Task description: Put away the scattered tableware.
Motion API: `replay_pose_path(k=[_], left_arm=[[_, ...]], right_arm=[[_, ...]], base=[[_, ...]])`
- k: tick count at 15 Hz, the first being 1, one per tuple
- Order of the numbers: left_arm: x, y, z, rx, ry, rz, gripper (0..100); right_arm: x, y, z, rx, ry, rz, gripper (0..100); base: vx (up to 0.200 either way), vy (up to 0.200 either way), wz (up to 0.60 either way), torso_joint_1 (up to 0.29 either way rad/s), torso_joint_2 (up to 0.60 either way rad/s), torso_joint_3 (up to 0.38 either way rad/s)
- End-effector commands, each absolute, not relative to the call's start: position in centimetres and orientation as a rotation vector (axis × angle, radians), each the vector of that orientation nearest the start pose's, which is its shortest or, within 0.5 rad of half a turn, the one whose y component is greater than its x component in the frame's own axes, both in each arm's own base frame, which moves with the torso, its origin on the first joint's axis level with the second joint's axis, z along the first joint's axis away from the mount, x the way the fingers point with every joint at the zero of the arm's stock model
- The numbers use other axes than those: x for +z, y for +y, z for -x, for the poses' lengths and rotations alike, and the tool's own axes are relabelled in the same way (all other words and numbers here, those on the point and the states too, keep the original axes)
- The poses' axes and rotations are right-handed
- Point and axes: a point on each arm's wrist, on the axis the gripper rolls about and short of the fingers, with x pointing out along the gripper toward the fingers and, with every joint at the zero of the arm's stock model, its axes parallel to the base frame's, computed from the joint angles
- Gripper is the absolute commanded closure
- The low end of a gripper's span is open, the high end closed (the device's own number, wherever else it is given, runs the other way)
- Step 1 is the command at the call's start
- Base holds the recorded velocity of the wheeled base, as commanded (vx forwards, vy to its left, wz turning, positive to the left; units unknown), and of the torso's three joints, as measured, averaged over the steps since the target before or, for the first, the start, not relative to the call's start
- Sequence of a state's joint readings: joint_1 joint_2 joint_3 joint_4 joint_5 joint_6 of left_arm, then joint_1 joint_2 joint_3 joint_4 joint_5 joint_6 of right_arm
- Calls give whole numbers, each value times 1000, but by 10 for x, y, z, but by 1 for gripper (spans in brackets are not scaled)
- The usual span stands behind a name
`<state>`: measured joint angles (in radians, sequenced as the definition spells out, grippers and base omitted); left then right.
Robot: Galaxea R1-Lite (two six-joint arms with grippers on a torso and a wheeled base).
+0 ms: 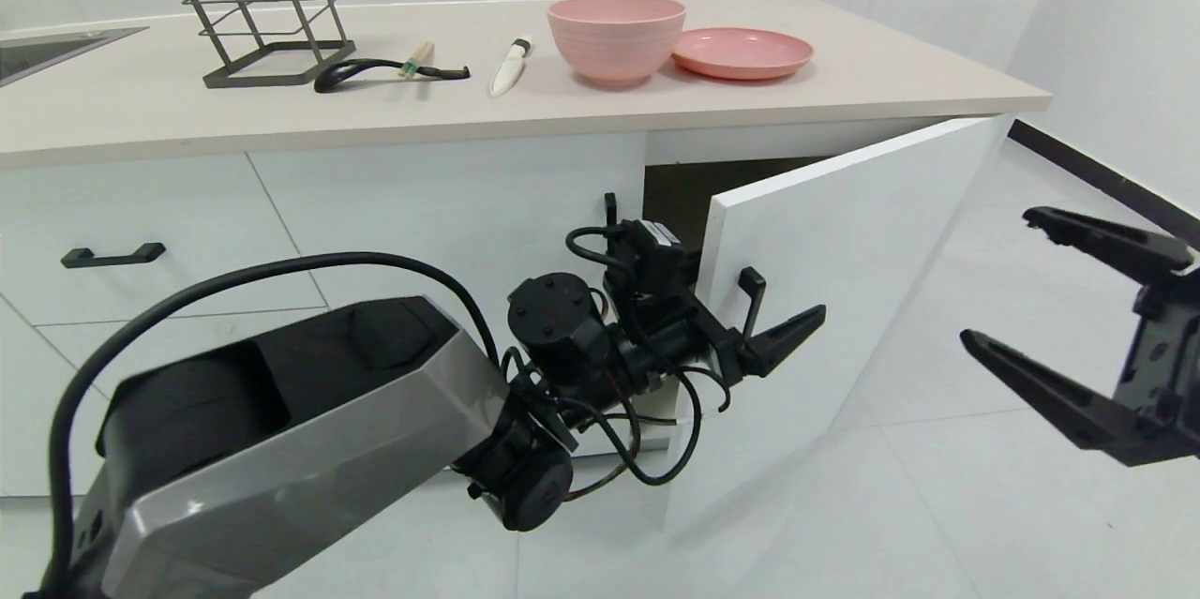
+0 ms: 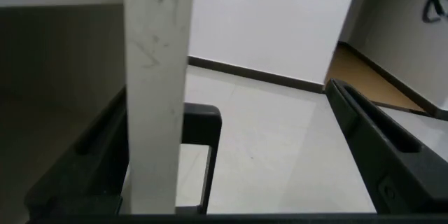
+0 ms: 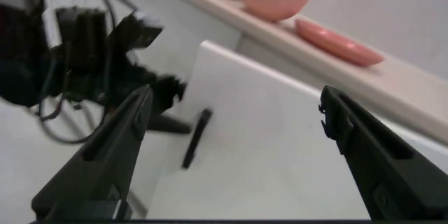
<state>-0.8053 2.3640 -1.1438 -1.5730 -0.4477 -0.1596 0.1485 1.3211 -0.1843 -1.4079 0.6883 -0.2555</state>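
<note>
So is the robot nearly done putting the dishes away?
Not nearly. Done: the cabinet door is partly open. In hand: the left end effector sits open around the door's edge, by its handle, while the right end effector is open and empty. Left to do: the pink bowl, pink plate, knife, black spoon and chopsticks all lie on the counter.

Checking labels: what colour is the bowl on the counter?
Pink bowl, clearest in the head view.
</note>
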Motion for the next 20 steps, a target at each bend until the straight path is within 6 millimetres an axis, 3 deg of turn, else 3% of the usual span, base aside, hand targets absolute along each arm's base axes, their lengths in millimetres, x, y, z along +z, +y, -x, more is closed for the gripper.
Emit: replay_pose_path(k=[1,6,20], left_arm=[[106,-329,-280,-1305,-240,206,0],[112,-342,-241,-1381,-209,217,0],[101,-380,-186,-1526,-173,234,0]], right_arm=[[208,30,-149,730,-460,340,0],[219,31,-139,732,-525,357,0],[232,35,-117,752,-648,404,0]], base=[[0,0,0,0,0,0],[0,0,0,0,0,0],[0,0,0,0,0,0]])
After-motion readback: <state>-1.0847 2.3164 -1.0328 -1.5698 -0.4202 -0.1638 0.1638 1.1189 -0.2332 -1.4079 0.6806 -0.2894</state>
